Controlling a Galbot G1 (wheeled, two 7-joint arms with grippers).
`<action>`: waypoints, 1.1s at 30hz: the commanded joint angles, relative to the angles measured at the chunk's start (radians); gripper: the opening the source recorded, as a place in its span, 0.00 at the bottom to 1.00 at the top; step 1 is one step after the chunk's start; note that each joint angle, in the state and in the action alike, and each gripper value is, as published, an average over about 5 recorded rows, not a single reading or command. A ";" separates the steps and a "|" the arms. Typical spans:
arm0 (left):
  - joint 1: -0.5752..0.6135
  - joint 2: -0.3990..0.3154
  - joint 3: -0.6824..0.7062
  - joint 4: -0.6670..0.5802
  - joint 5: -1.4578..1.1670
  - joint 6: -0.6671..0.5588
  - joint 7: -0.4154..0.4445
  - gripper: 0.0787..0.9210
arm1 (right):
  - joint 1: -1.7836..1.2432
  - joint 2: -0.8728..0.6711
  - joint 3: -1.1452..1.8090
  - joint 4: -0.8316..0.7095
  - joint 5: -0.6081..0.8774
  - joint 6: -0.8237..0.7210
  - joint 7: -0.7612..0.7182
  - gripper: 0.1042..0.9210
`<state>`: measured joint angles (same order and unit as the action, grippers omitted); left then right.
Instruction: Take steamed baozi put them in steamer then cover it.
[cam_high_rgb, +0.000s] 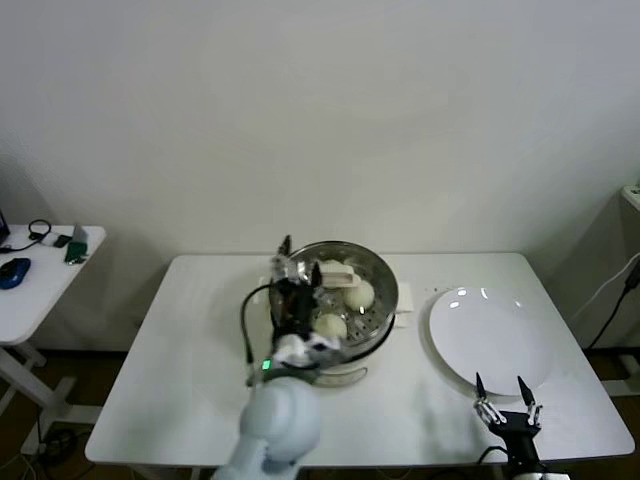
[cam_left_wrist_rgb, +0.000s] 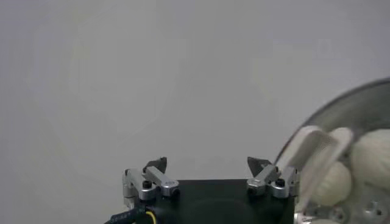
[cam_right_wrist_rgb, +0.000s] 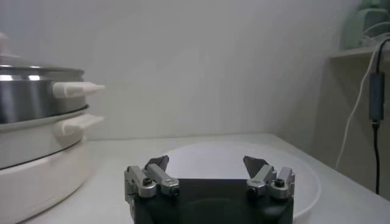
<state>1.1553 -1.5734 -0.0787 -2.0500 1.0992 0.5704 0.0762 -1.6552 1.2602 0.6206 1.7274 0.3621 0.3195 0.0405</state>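
White desk (cam_high_rgb: 190, 330): steamer (cam_high_rgb: 375, 270) at centre, baozi (cam_high_rgb: 359, 293) inside. Left tool (cam_high_rgb: 303, 285) wide, empty, over its 9 o'clock rim. Right tool (cam_high_rgb: 507, 398) wide, idle at plate's (cam_high_rgb: 490, 340) 6 o'clock. Buns look soft, light; pinch sides gently.

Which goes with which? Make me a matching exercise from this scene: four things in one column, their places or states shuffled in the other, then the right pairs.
Things:
1. steamed baozi
2. plate
3. left gripper
4. right gripper

Places or states:
A. open, at the near edge of the table, beside the plate
B. lying inside the steamer
C. white, on the table to the right of the steamer
D. open, over the steamer's left side

Pairs: 1-B, 2-C, 3-D, 4-A
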 joint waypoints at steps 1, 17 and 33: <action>0.268 0.358 -0.556 -0.095 -0.987 -0.417 -0.120 0.88 | 0.027 0.008 -0.010 0.005 -0.013 0.001 0.006 0.88; 0.476 0.348 -0.706 0.198 -1.368 -0.777 -0.073 0.88 | 0.059 -0.024 -0.008 -0.025 -0.058 -0.046 -0.013 0.88; 0.487 0.306 -0.653 0.231 -1.365 -0.794 -0.037 0.88 | 0.072 -0.028 -0.018 -0.032 -0.062 -0.058 -0.024 0.88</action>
<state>1.6035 -1.2684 -0.7096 -1.8526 -0.1907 -0.1625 0.0319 -1.5863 1.2352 0.6038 1.6972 0.3046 0.2692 0.0197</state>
